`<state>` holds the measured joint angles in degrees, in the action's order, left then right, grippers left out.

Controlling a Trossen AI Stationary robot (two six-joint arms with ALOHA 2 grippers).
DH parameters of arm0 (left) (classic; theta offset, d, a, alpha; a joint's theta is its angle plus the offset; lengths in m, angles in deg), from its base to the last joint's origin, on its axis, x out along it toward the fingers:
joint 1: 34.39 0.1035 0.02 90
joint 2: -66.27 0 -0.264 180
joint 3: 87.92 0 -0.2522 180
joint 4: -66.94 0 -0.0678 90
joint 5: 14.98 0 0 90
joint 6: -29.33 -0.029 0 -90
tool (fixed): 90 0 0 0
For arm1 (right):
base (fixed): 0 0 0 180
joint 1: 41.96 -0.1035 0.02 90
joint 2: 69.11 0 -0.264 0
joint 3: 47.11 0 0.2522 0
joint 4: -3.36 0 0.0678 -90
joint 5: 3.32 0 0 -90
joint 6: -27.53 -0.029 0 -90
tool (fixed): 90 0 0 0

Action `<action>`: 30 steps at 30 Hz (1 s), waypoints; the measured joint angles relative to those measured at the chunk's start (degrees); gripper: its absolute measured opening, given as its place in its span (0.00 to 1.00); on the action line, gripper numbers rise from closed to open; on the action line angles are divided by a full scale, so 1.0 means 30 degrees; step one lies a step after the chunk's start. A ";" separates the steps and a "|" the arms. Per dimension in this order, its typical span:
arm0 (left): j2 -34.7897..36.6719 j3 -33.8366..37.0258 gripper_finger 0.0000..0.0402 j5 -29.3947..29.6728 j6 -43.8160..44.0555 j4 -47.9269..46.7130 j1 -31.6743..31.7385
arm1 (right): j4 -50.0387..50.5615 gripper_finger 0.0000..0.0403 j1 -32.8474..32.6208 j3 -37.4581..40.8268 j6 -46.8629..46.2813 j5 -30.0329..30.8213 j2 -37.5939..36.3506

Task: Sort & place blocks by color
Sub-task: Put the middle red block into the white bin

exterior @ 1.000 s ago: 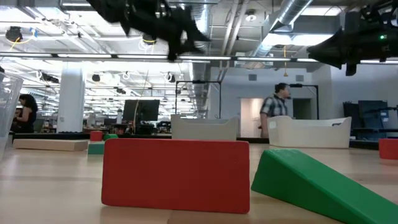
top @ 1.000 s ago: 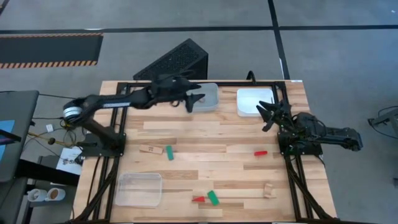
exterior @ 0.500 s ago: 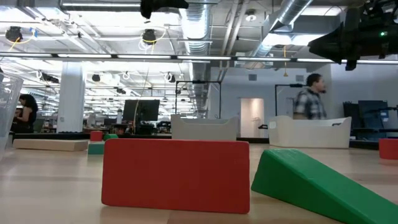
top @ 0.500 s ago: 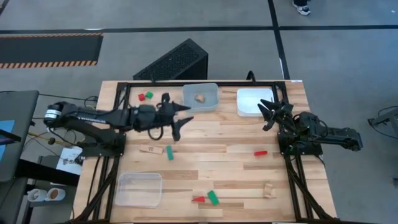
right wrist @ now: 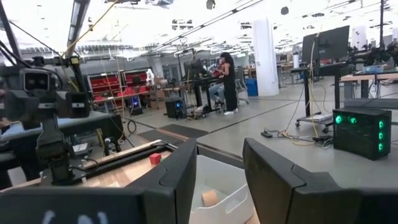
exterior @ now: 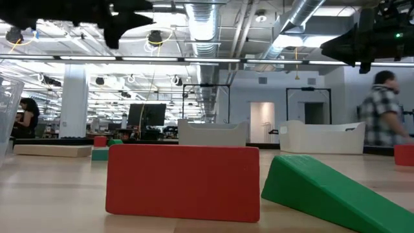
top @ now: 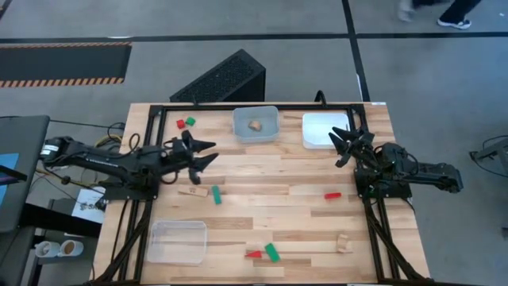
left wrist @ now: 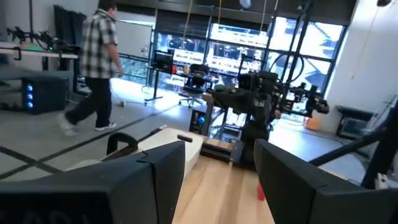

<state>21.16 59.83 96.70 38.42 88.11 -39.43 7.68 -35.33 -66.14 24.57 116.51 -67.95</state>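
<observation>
Left gripper (top: pixel 208 153) hangs above the desk (top: pixel 262 199) with its fingers parted and nothing between them, a wood block (top: pixel 191 191) and a green block (top: pixel 216 195) lying just beside it toward the near edge. One wood block (top: pixel 255 125) sits in the clear bin (top: pixel 255 125) beyond it. Right gripper (top: pixel 344 148) waits, spread and empty, beside the white bin (top: pixel 325 129), a red block (top: pixel 332 195) nearby.

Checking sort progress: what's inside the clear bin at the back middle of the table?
One light wood block lies inside the clear bin; the rest of its floor shows bare. The bin's near wall hides its contents in the low view.
</observation>
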 joint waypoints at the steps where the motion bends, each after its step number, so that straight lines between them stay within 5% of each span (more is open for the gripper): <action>1: 0.0376 0.0358 0.44 0.0003 0.0021 0.0028 0.0000 | 0.0073 0.39 -0.0006 -0.0067 0.0019 -0.0004 0.0000; 8: 0.1431 0.0812 0.44 0.0208 -0.0164 -0.1469 0.0000 | 0.0795 0.41 -0.0404 -0.1695 -0.0147 -0.1656 0.1421; 15: 0.1437 0.0812 0.44 0.0571 0.0295 -0.1604 0.0000 | 0.3415 0.41 -0.0804 -0.4463 -0.0768 -0.1935 0.5405; 23: 0.1818 0.0812 0.44 0.0628 0.0125 -0.1492 -0.0007 | 0.8071 0.41 -0.1774 -0.7804 -0.1128 -0.2013 0.9690; 30: 0.3366 0.0812 0.44 0.0096 -0.1391 -0.2278 -0.0007 | 1.4427 0.41 -0.3461 -1.0303 -0.4666 -0.2584 1.1461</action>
<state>31.26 62.26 96.99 34.25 81.27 -39.45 50.96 -45.71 -97.05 10.57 108.76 -33.56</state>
